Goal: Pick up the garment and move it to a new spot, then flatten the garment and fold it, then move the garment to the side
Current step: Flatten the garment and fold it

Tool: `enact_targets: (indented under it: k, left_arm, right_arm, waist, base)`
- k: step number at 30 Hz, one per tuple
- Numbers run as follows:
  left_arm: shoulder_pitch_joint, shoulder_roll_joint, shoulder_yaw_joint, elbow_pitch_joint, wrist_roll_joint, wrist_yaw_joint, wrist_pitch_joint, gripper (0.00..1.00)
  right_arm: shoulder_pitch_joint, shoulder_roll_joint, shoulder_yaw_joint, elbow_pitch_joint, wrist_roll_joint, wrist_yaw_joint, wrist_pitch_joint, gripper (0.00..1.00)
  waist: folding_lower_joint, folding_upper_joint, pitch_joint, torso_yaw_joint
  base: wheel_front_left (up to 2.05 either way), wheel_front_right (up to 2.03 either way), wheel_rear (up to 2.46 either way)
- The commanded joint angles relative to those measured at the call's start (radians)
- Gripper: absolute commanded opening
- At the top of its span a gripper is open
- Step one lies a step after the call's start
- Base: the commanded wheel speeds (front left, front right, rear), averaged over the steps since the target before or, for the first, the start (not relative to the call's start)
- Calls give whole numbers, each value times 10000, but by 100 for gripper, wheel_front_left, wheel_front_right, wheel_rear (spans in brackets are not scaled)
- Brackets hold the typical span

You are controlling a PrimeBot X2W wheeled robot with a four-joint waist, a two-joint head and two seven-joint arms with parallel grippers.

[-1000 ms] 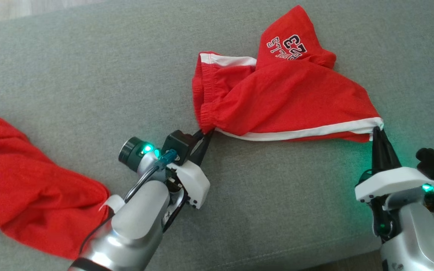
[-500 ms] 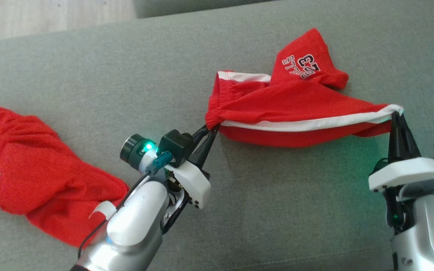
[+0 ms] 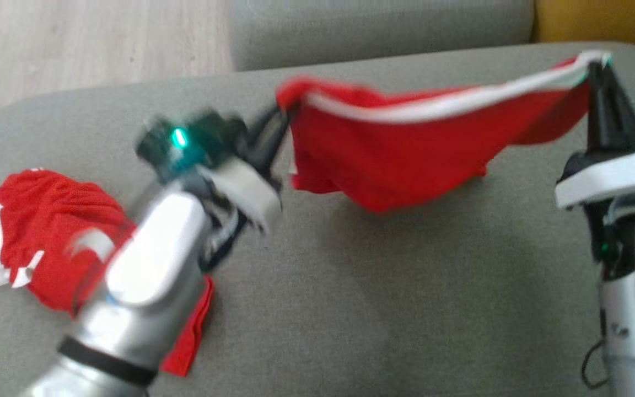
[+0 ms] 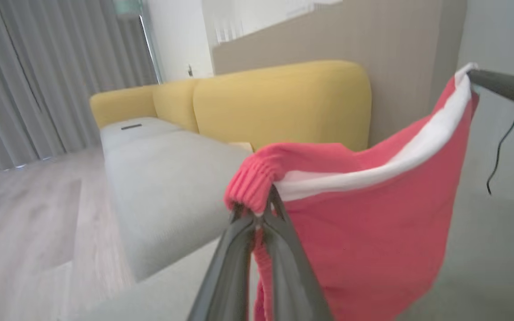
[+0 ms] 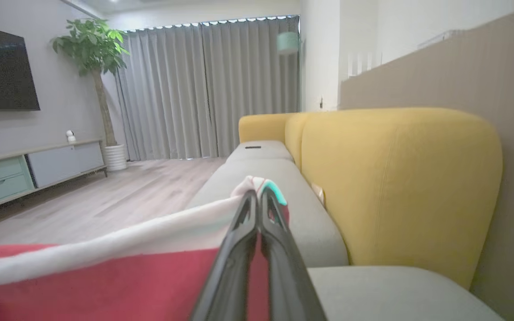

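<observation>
Garment [image 3: 405, 160] now hangs clear of the sofa [image 3: 350, 309], stretched between both jaws.

Garment [image 3: 405, 165]: red, one white band along the upper edge, ribbed red hem.
Second garment [image 3: 47, 231]: red mesh, white stripes.
Seat [image 3: 350, 309]: plain grey.
Backrest [image 5: 400, 178]: yellow.
Floor [image 3: 91, 44]: pale wood grain.
Curtains [image 5: 203, 89]: grey, pleated.
Left gripper [image 4: 261, 214], right gripper [image 5: 257, 192]: dark grey fingers.
Plant [image 5: 89, 44]: green.
Pot [image 5: 115, 157]: white.

Left end effector [image 3: 281, 117] clamped; right end effector [image 3: 597, 69] clamped, higher.
</observation>
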Motion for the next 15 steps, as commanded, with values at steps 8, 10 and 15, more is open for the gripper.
enact_targets:
  k: [8, 10, 15]
  left_arm:
    - [-1421, 740, 1204, -1936, -261, 454, 507, 0]
    - [-1147, 937, 1266, -2467, -346, 550, 811, 0]
    - [43, 1549, 1376, -4318, -674, 786, 1684, 0]
  right_arm:
    - [-657, -234, 326, -2073, -303, 77, 758, 0]
    - [-329, -138, 270, -2720, -417, 77, 1086, 0]
    - [772, 249, 86, -4418, -558, 77, 2077, 0]
  waist:
    - [0, 0, -690, 174]
    - [0, 0, -737, 175]
    - [0, 0, -727, 86]
  base:
    - [0, 0, 0]
    - [0, 0, 0]
    - [0, 0, 0]
